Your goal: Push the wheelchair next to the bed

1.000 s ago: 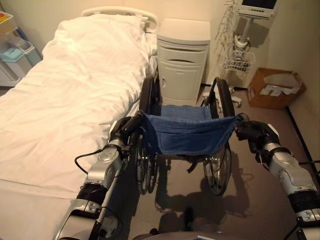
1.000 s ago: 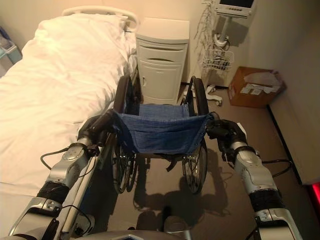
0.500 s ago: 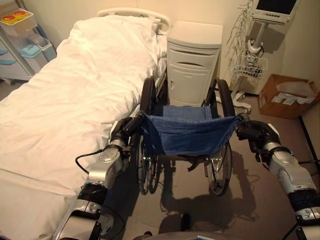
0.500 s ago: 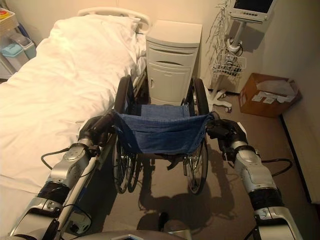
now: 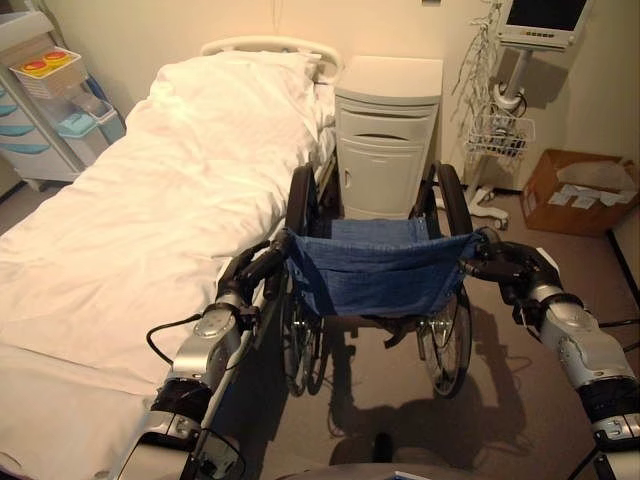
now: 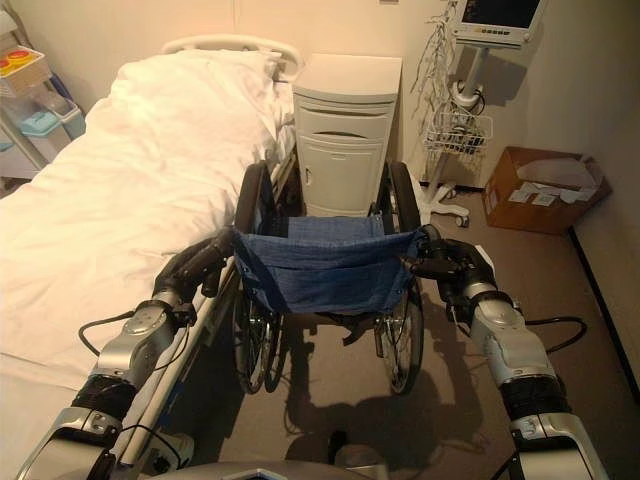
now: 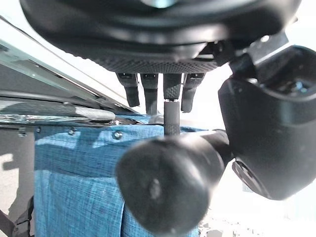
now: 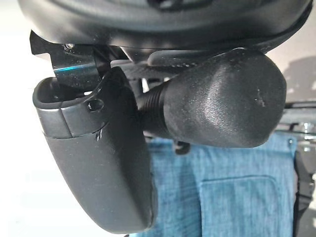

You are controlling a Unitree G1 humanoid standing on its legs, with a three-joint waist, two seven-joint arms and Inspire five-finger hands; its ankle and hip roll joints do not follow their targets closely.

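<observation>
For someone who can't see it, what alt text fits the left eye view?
A wheelchair with a blue fabric back stands beside a white-sheeted bed, the left hand and right hand each opening to let go of a push handle. A bedside cabinet stands ahead.

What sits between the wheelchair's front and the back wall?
A white bedside cabinet stands between the wheelchair and the wall, right beside the bed's head end; clearest in the left eye view.
</observation>
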